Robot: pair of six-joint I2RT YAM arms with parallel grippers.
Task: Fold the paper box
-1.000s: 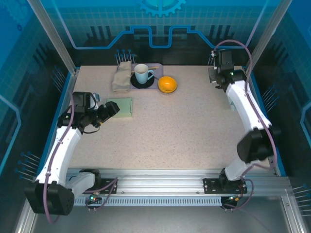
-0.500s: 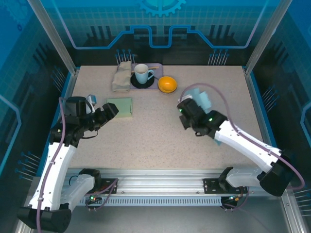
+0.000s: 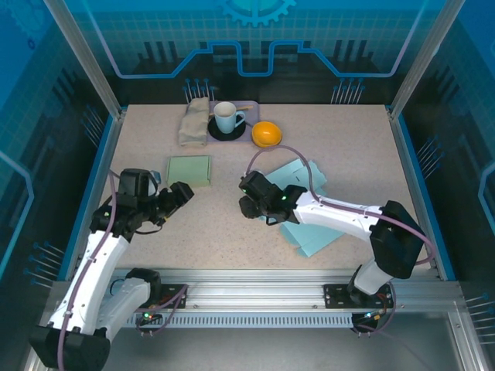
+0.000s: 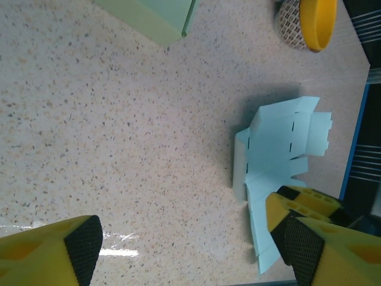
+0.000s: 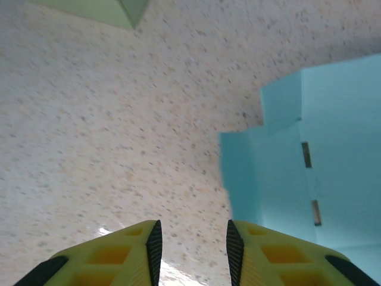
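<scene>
**Paper box flat on desk; both tools released**

The left tool hangs over the bare speckled desk, fingers spread wide and empty. The right tool is just beside the left edge of the light blue die-cut paper box, fingers narrowly parted, grasping nothing. The box lies unfolded right of centre, partly under the right arm. Beyond lie a pale green folded carton, an orange bowl, a white mug and a beige cloth.

Light blue paper box: unfolded blank, flaps spread, slots cut in it, lying right of centre on the surface, partly under my right arm.
</scene>
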